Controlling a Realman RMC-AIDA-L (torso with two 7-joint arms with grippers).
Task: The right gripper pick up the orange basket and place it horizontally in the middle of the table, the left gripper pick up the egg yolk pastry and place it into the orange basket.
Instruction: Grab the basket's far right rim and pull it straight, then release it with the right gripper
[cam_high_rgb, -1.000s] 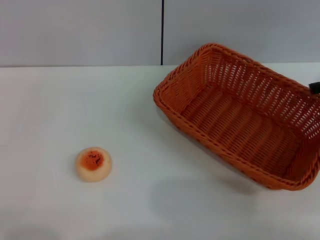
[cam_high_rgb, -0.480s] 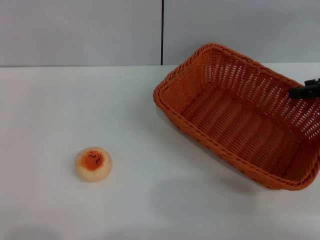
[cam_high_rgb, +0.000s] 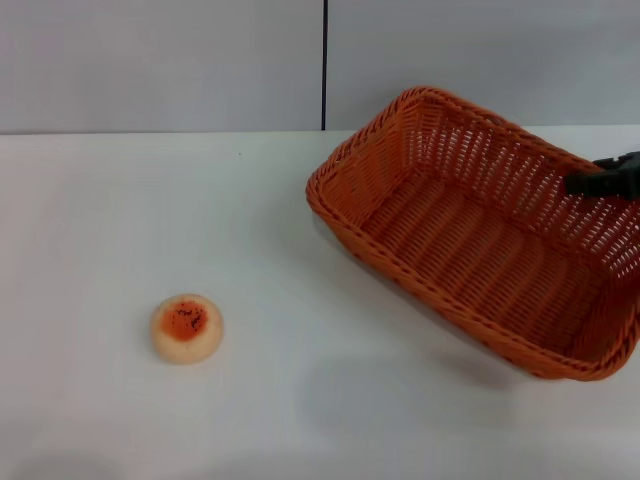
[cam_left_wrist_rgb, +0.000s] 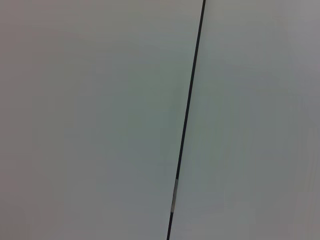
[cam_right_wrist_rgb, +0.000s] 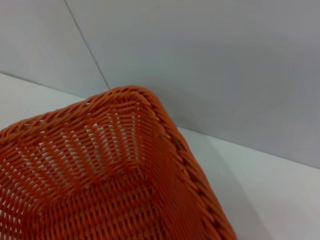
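Observation:
The orange basket lies at an angle on the right half of the white table, open side up with nothing in it. Near the front left sits the egg yolk pastry, a small cream dome with an orange-red top, far from the basket. My right gripper pokes in from the right edge as a black tip astride the basket's far long rim. The right wrist view looks down on one corner of the basket and its braided rim. My left gripper is out of view; its wrist camera faces only the wall.
A grey wall with a dark vertical seam stands behind the table; the same seam fills the left wrist view. Bare tabletop stretches between the pastry and the basket.
The right gripper has come in from the right edge, moving left along the basket's far rim. Basket and pastry have not moved.

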